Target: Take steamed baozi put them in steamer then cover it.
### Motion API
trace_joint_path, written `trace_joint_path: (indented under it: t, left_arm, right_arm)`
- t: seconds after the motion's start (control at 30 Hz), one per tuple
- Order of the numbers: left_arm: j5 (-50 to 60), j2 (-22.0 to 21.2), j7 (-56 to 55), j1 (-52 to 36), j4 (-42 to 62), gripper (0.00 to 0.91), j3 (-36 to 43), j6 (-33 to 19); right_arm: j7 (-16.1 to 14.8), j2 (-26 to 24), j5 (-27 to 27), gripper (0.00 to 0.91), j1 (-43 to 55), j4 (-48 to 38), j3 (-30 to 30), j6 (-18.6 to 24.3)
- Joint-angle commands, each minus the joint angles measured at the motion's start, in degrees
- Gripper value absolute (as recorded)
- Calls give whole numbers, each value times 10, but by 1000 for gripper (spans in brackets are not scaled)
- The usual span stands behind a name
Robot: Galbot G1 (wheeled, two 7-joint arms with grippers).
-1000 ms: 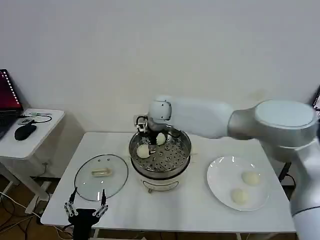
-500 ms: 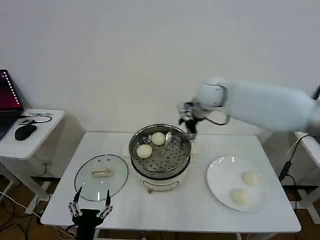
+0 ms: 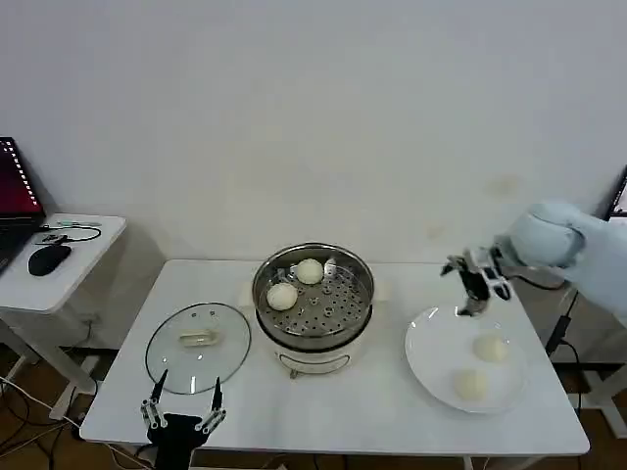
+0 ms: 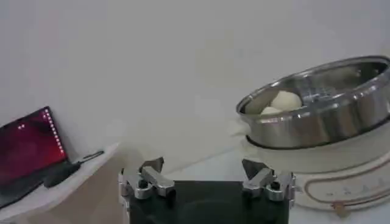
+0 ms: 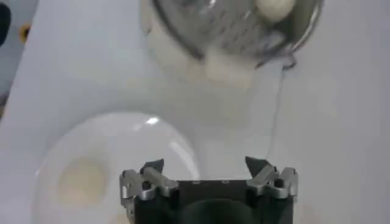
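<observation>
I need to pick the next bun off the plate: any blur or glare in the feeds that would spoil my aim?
Head view: sharp, evenly lit; both baozi stand out on the plate, though the right gripper is slightly motion-smeared. Right wrist view: soft and blurred, a bright glare spot on the plate rim, bun edges faint. Left wrist view: steamer reasonably clear.

White plate point(image 3: 423, 345) at 4 o'clock on the bench point(image 3: 235, 401). Side table point(image 3: 69, 274) at 9 o'clock carries laptop point(image 3: 15, 196), mouse point(image 3: 47, 258).

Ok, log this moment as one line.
right gripper: open, above plate | steamer: two baozi | plate: two baozi | cover: on table | left gripper: open, idle
</observation>
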Motion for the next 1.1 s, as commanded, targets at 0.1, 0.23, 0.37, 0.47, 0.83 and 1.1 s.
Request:
trace_joint_path:
  t: [0.1, 0.23, 0.37, 0.47, 0.83, 1.1]
  left_arm:
    - [11, -2, 0, 4, 10, 907, 3, -1]
    - [12, -5, -1, 6, 14, 907, 3, -1]
    - [15, -8, -2, 7, 20, 907, 3, -2]
    - [15, -11, -2, 6, 22, 907, 2, -2]
    - [12, -12, -1, -1, 26, 907, -5, 1]
    - [10, -13, -2, -5, 29, 907, -7, 1]
  right_arm:
    - [-47, -101, -89, 907, -320, 40, 248, 54]
    - [-48, -75, -101, 907, -334, 30, 246, 50]
    - [-46, -49, -117, 907, -341, 9, 243, 48]
    - [-41, -25, -122, 907, -342, -15, 235, 50]
    - [-25, 36, -127, 907, -345, -68, 227, 39]
    - [-24, 53, -133, 907, -339, -94, 215, 31]
